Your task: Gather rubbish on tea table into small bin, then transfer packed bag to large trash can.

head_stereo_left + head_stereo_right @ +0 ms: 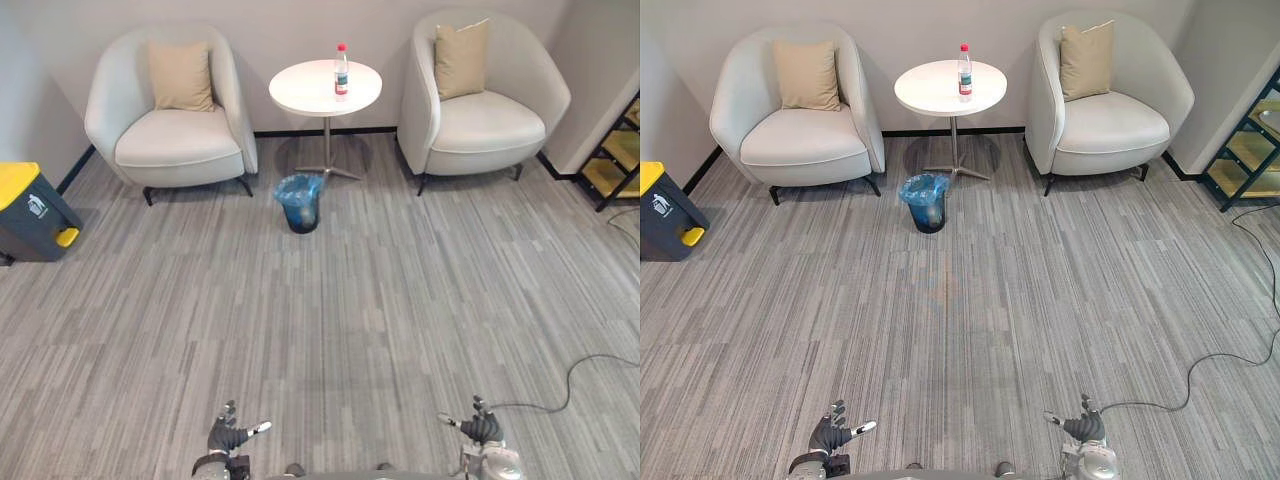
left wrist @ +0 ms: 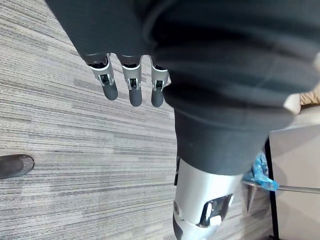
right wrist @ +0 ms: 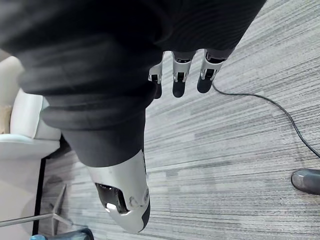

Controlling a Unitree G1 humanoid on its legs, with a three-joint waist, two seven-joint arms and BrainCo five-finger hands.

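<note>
The left hand (image 1: 228, 435) and right hand (image 1: 480, 428) hang low, well apart from the work, fingers (image 2: 130, 85) straight and spread, holding nothing. The only rubbish to be seen is 1 bottle (image 1: 341, 68), upright on the round counter (image 1: 300, 92) between 2 armchairs (image 1: 175, 140). The bin (image 1: 300, 203), lined with a blue bag (image 1: 297, 186), stands on the floor just before the counter's foot. The can (image 1: 30, 210) sits far to the left.

Likely risks:
- The bottle is tall and narrow, so a glancing reach could tip it and roll it off the edge.
- A step in too close could kick the light bin over.
- The counter stands on 1 thin post and may rock if leaned on.

The bottle's label is too small to read. The can bears a pale symbol and no legible words.
</note>
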